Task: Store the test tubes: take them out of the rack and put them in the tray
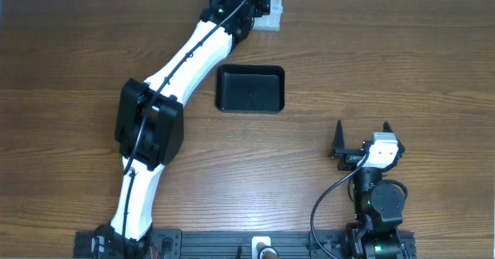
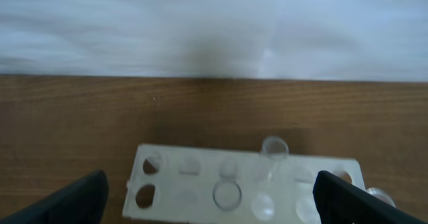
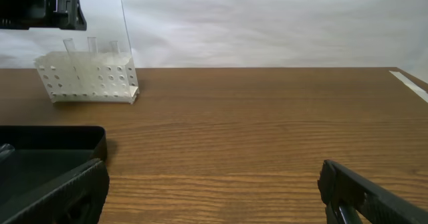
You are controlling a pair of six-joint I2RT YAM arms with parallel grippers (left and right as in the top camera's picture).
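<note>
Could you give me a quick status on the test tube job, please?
Left gripper open over the rack; right gripper open, near its base. Tubes in rack; one in tray. Nothing between rack and tray.

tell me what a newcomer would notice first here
The white-and-black left arm stretches across the brown wooden table, its left gripper open over the clear plastic test tube rack at the far edge. A black rectangular tray sits mid-table; the right gripper is open near its base.
</note>
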